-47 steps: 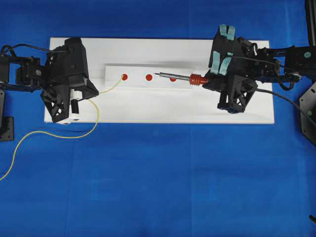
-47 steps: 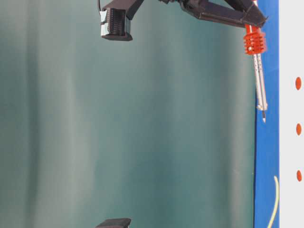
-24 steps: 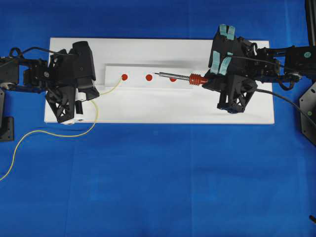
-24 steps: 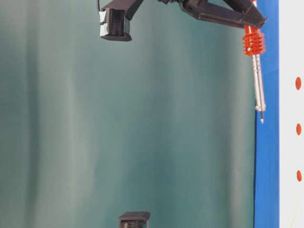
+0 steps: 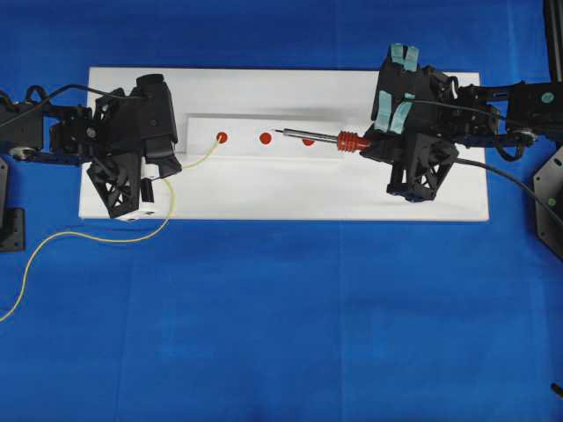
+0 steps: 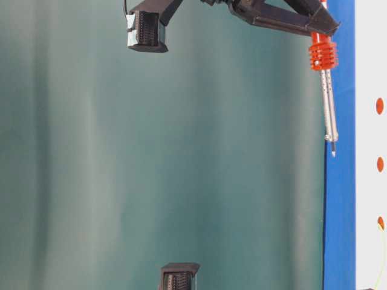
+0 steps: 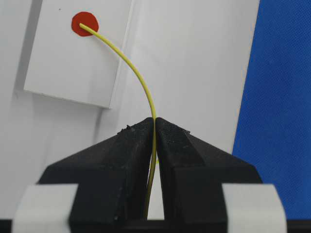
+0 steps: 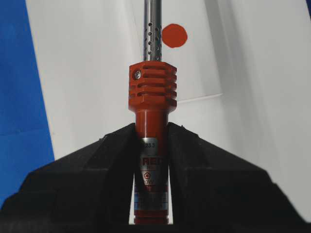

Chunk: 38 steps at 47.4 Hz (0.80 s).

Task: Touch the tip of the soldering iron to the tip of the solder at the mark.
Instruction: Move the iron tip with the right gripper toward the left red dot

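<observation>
Since the earlier overhead frame the left gripper [image 5: 165, 169] has come down a little and shifted slightly right, and the solder [image 5: 132, 236] tip has gone from just short of the leftmost red dot [image 5: 222, 137] to on it. Right arm and iron unchanged.

Left gripper: jaws pinched together on the solder, wire running up between them in the wrist view, arcing to upper left of that frame where its tip sits on the red dot. In the overhead view the rest of the wire loops down below the gripper, off the board onto the blue cloth [image 5: 290, 325], trailing to the left edge of frame.

Right gripper [image 5: 374, 141]: clamped on the red-orange handle of the soldering iron [image 5: 321, 137], right of center. Iron lies level, shaft pointing left; dark tip just right of the middle red dot [image 5: 266, 138], well apart from the solder tip. Third dot mostly hidden under the shaft. The three dots sit on a raised white strip [image 5: 255, 145] on the board. Table-level view: iron tip hangs clear above the board.
</observation>
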Each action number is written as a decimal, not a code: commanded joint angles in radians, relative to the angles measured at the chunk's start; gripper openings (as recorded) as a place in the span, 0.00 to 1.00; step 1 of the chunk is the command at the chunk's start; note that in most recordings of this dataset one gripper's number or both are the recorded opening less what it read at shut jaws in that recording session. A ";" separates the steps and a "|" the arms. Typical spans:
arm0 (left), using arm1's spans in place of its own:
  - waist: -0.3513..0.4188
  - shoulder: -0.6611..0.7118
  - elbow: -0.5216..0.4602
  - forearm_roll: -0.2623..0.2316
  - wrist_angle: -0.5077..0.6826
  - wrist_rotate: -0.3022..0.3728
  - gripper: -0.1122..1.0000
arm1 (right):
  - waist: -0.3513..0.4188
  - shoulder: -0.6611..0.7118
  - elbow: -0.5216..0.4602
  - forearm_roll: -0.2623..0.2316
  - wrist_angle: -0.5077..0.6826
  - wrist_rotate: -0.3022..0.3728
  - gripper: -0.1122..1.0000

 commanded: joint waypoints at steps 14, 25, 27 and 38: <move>0.002 -0.008 -0.015 0.002 -0.005 -0.002 0.13 | -0.002 0.130 -0.183 -0.006 0.107 -0.008 0.16; 0.002 -0.009 -0.017 0.000 -0.005 0.000 0.13 | -0.003 0.235 -0.319 -0.049 0.213 -0.002 0.16; 0.002 -0.009 -0.017 0.002 -0.005 0.000 0.13 | -0.002 0.249 -0.339 -0.055 0.224 -0.002 0.16; 0.003 -0.008 -0.020 0.000 -0.005 0.000 0.13 | -0.002 0.318 -0.414 -0.067 0.267 -0.003 0.16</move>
